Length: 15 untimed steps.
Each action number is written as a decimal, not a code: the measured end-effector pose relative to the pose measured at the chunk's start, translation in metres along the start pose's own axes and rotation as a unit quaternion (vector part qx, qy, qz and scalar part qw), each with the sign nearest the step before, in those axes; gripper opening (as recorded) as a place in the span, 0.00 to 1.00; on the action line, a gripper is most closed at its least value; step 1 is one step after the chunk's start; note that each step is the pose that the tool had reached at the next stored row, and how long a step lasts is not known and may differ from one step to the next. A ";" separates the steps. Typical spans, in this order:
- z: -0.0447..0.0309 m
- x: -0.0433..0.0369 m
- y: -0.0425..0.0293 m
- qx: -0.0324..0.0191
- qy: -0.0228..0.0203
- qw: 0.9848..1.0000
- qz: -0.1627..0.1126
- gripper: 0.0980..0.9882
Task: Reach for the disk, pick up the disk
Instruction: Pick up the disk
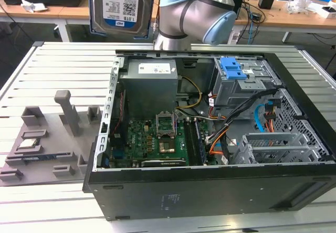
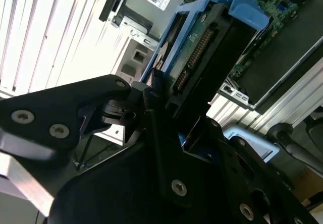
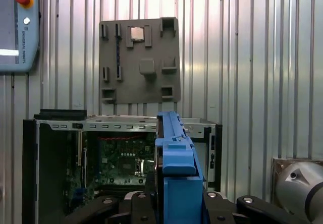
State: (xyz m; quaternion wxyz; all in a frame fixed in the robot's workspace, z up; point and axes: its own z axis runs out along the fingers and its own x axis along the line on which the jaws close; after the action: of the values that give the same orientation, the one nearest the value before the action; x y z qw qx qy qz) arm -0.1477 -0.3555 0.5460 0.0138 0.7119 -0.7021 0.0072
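Note:
The disk (image 1: 122, 4), a silver hard drive with a white-and-blue label and a blue bracket, hangs upright high above the slatted table, behind the open computer case at the exterior view's left of the arm. In both wrist views my gripper (image 2: 174, 113) (image 3: 174, 204) is shut on the disk (image 2: 202, 42) (image 3: 174, 148). Black fingers (image 2: 151, 90) clamp its blue-framed sides, and its connector edge faces the second wrist camera.
The open computer case (image 1: 210, 191) lies below with motherboard and cables exposed. Its grey drive cage carries a blue latch (image 1: 233, 67). A grey fixture plate (image 1: 47, 138) with a small chip (image 1: 30, 141) lies at the exterior view's left. The arm's elbow (image 1: 199, 12) is behind the case.

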 end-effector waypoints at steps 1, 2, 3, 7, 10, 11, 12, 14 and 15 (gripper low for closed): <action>0.0009 0.0000 -0.0041 0.000 0.000 1.000 0.000 0.30; 0.0015 0.0001 -0.0069 0.000 0.000 1.000 0.000 0.30; 0.0027 0.0001 -0.0125 0.000 0.001 1.000 0.000 0.30; 0.0056 0.0003 -0.0314 0.000 0.001 1.000 0.000 0.30; 0.0068 0.0003 -0.0395 0.000 0.001 1.000 0.000 0.30; 0.0072 0.0004 -0.0428 0.000 0.001 1.000 0.000 0.30; 0.0077 0.0004 -0.0457 0.000 0.001 1.000 0.000 0.30; 0.0083 0.0005 -0.0498 0.000 0.001 1.000 0.000 0.30; 0.0088 0.0005 -0.0537 0.000 0.001 1.000 0.000 0.30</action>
State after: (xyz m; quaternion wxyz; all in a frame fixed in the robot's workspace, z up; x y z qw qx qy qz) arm -0.0941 -0.3555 0.5367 0.0147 0.7120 -0.7020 0.0076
